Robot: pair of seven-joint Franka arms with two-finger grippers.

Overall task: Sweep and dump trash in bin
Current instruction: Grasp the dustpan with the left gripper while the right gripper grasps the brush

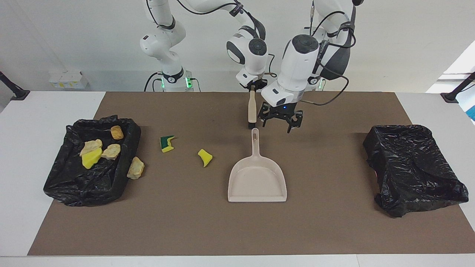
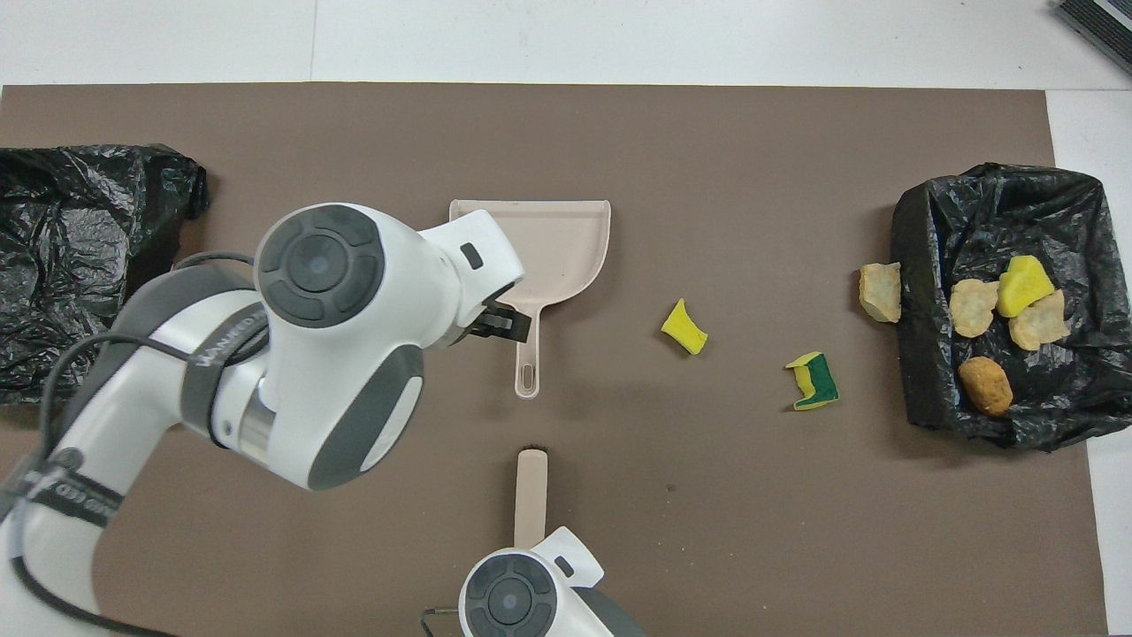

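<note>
the right gripper (image 1: 252, 88) had its jaws tight on the brush (image 1: 252, 109), at 12 o'clock from the dustpan (image 1: 257, 178). the left gripper (image 1: 279, 124) hung over the mat (image 1: 334, 222) beside the dustpan's handle, jaws wide.

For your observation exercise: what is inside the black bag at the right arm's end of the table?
The bag holds four scraps: a yellow sponge piece, two pale foam lumps and a brownish lump. Anything under its folds is hidden.

A white table (image 1: 44, 111) carries a brown mat (image 1: 334, 222) covering most of its surface. A plain white wall (image 1: 74, 37) stands along one table edge. Daylight enters at one corner.
</note>
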